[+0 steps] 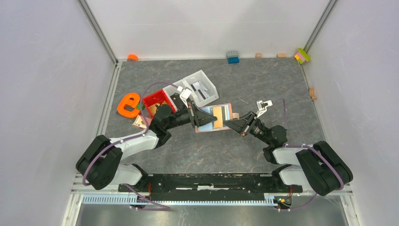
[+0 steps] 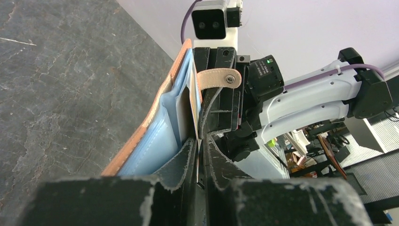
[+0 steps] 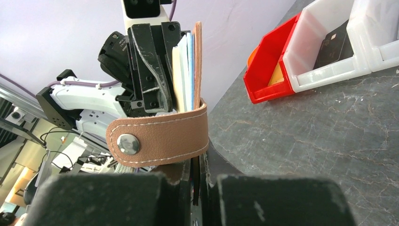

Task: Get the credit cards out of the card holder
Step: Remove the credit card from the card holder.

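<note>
**Both claws on the card holder, mid-air**

Everything's happening over the middle of the dark grey table [image 1: 235, 155], just right of the red bin [image 1: 157, 100]. The left gripper [image 1: 207, 117] reaches in from the left and the right gripper [image 1: 229, 123] from the right. The card holder [image 1: 220, 117] hangs between them, up off the surface.

The right claw is squeezed nearly flat on the holder's edge, right by the tab. The left claw is almost closed too, nipping a thin pale sheet that lies on the lining. It's probably a credit card [image 2: 194, 113], but edge-on I can't swear to it.

The holder is tan-brown and leather-look outside with pale stitching. It has a pale blue lining [image 2: 160, 141], and from above an orange-yellow card shows on it. The tab [image 3: 160, 136] curls round the edge and ends in a round metal snap [image 3: 128, 143].
</note>
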You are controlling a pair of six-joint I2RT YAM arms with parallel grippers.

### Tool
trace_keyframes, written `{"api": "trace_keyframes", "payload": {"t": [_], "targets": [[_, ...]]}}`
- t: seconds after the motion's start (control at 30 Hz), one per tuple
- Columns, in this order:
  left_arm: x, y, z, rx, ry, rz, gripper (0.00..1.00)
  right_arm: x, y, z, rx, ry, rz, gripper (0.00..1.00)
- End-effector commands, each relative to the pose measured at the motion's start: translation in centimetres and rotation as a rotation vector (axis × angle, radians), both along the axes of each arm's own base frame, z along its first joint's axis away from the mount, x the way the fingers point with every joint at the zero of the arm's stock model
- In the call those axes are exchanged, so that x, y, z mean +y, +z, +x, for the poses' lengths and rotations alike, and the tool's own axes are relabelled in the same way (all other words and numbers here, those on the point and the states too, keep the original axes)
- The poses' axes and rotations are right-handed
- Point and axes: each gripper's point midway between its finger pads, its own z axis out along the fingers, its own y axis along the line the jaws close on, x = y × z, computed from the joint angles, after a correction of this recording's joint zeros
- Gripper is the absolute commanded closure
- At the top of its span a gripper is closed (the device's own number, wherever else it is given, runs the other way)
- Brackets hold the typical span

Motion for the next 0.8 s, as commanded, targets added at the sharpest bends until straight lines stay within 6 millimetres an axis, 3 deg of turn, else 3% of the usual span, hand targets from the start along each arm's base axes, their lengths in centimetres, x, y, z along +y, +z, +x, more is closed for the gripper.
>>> {"api": "trace_keyframes", "payload": {"t": [0.0,0.07,0.2,0.5,0.53,0.63,0.77], "targets": [[-0.7,1.7,-1.5,-0.044,-0.074,-0.032,0.92,0.0,5.3,-2.1,-0.279,0.044,0.102,0.91],[-0.6,1.7,-1.4,-0.045,-0.067,-0.033,0.98,-0.1,5.5,-2.3,-0.288,0.045,0.108,0.83],[-0.4,1.6,-1.3,-0.048,-0.050,-0.025,0.98,-0.4,5.9,-2.6,-0.306,0.036,0.124,0.66],[-0.2,0.9,-0.6,-0.033,-0.009,0.015,0.98,-2.5,6.6,-2.8,-0.332,-0.047,0.166,0.61],[-0.2,0.8,-0.5,-0.033,-0.002,0.019,0.98,-2.7,6.6,-2.7,-0.330,-0.058,0.169,0.64],[-0.1,0.8,-0.4,-0.036,0.012,0.027,0.98,-3.0,6.4,-2.5,-0.322,-0.072,0.167,0.87],[0.0,0.8,-0.3,-0.038,0.020,0.032,0.98,-3.1,6.4,-2.5,-0.318,-0.072,0.173,1.00]]}}
